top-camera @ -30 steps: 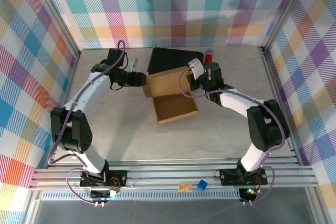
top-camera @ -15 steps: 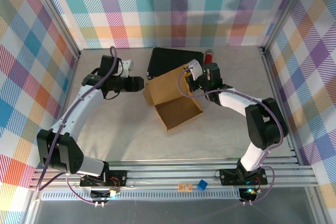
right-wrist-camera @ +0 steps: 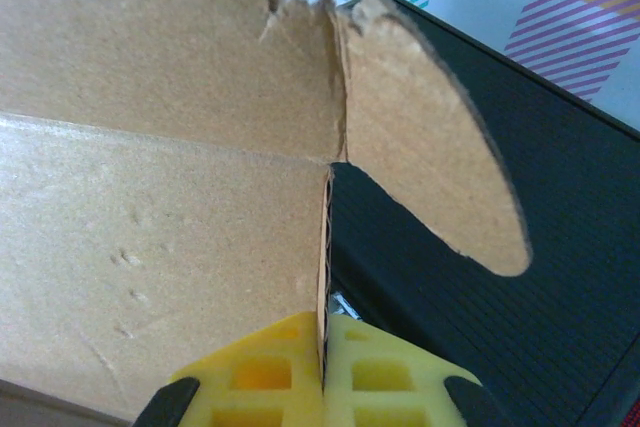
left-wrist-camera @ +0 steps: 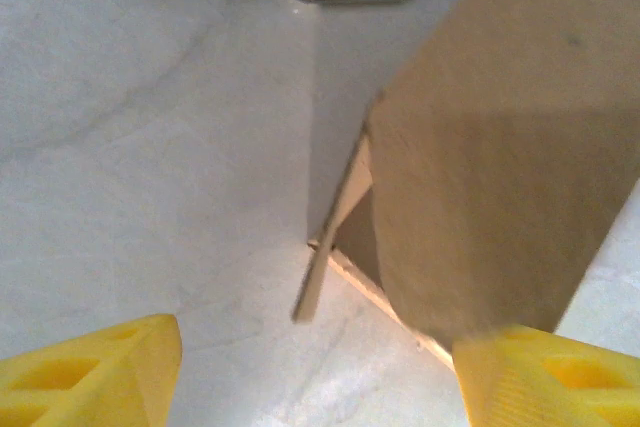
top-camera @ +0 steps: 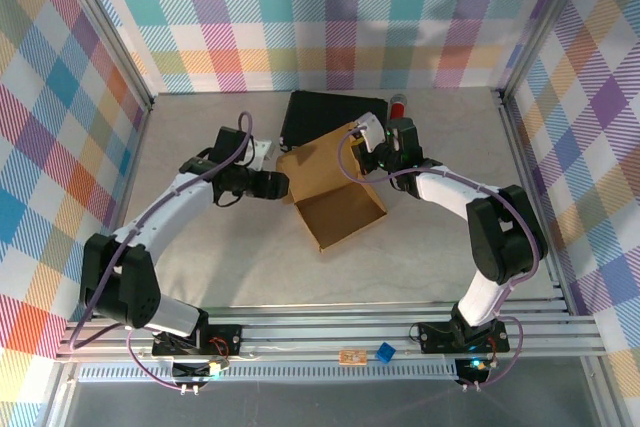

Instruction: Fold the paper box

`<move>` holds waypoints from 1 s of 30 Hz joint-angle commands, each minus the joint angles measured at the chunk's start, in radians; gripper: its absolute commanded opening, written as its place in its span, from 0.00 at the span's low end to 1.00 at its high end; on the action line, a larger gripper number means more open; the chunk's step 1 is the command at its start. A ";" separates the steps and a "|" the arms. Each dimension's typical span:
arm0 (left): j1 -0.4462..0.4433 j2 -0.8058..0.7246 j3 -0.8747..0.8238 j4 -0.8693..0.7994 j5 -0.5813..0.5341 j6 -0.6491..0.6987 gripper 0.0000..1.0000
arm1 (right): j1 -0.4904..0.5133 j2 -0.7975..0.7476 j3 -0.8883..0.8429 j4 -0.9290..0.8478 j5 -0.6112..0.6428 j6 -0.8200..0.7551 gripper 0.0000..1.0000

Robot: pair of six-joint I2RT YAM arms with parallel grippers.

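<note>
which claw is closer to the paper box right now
Right. The right claw is clamped on a raised edge of the paper box; the left claw sits open beside its left side, contact unclear.

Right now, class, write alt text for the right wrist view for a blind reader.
The right hand is shut on the cut edge of the brown paper box. A rounded flap juts right of that edge, with a black case behind.

Paper box (top-camera: 340, 209) sits right ahead of the left gripper (top-camera: 283, 186); right gripper (top-camera: 366, 150) on its raised flap, black case (top-camera: 325, 112) just beyond.
</note>
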 commanded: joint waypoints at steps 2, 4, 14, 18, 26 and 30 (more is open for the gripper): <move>-0.017 0.090 0.064 0.057 -0.012 -0.007 0.63 | -0.003 0.000 0.026 -0.013 -0.022 -0.008 0.00; -0.032 0.117 0.094 0.052 -0.035 -0.026 0.58 | -0.002 -0.001 0.025 -0.011 -0.019 -0.003 0.00; -0.079 0.159 0.138 0.071 -0.176 -0.221 0.18 | 0.002 -0.022 0.014 0.001 0.028 0.064 0.00; -0.116 0.199 0.193 0.026 -0.256 -0.265 0.09 | 0.021 -0.034 0.006 0.008 0.070 0.108 0.00; -0.185 0.310 0.362 -0.116 -0.517 -0.360 0.00 | 0.096 -0.056 -0.007 0.016 0.234 0.265 0.00; -0.197 0.348 0.424 -0.174 -0.615 -0.380 0.02 | 0.125 -0.064 -0.020 0.038 0.319 0.350 0.00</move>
